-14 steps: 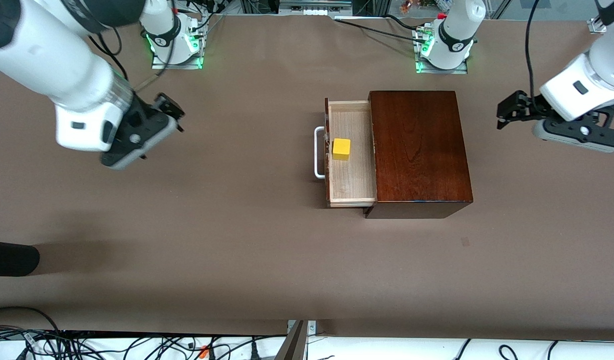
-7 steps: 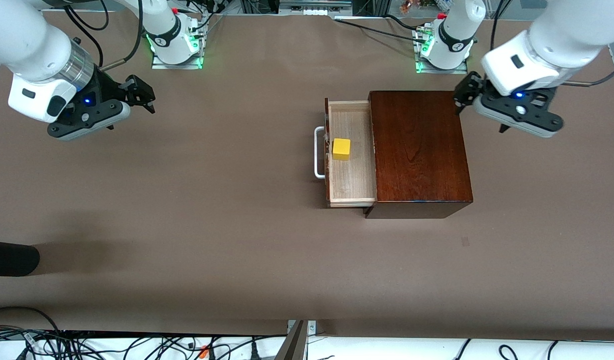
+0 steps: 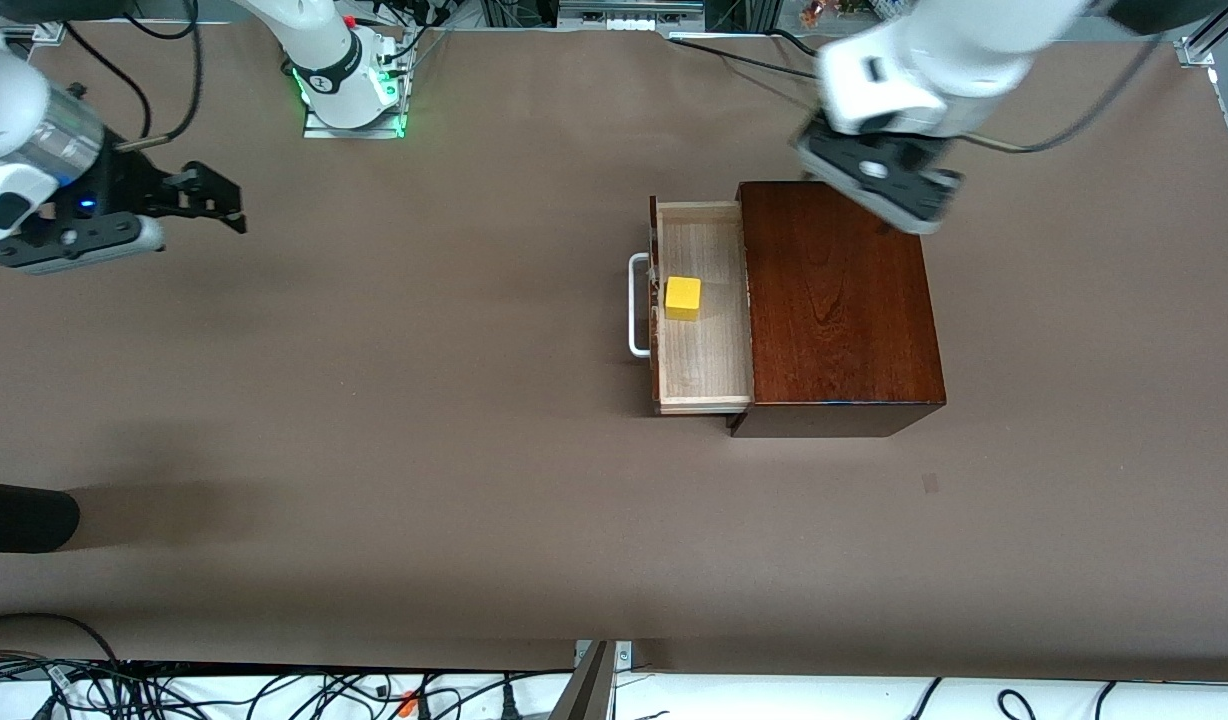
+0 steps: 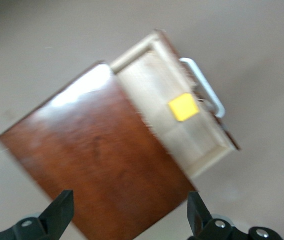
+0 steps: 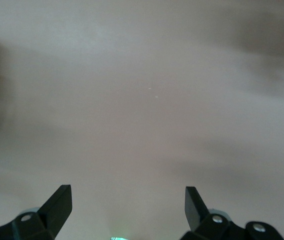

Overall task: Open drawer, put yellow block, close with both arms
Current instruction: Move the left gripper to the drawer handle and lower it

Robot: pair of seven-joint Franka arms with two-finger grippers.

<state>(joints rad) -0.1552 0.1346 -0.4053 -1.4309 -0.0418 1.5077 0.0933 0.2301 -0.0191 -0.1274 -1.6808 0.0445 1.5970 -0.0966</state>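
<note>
The drawer (image 3: 702, 372) stands pulled out of the reddish-brown box (image 3: 839, 310) toward the right arm's end of the table, its white handle (image 3: 636, 305) outermost. The yellow block (image 3: 683, 297) sits in the tray close to the dark front. My left gripper (image 3: 879, 190) hangs open over the box's top, at the corner farthest from the front camera. In the left wrist view its gripper (image 4: 129, 212) frames the box (image 4: 96, 150), with the drawer (image 4: 202, 145) and block (image 4: 183, 106) past it. My right gripper (image 3: 224, 205) is open and empty over bare table at the right arm's end; its wrist view (image 5: 126, 202) shows mostly tabletop.
A black rounded object (image 3: 24, 515) pokes in over the table edge at the right arm's end, nearer the front camera. Cables (image 3: 224, 690) lie along the nearest edge. The right arm's green-lit base (image 3: 349, 90) stands at the edge farthest from the front camera.
The left gripper has swung in from the left arm's end of the table to over the box. The right gripper has drawn back toward the table's edge. Drawer and block are unmoved.
</note>
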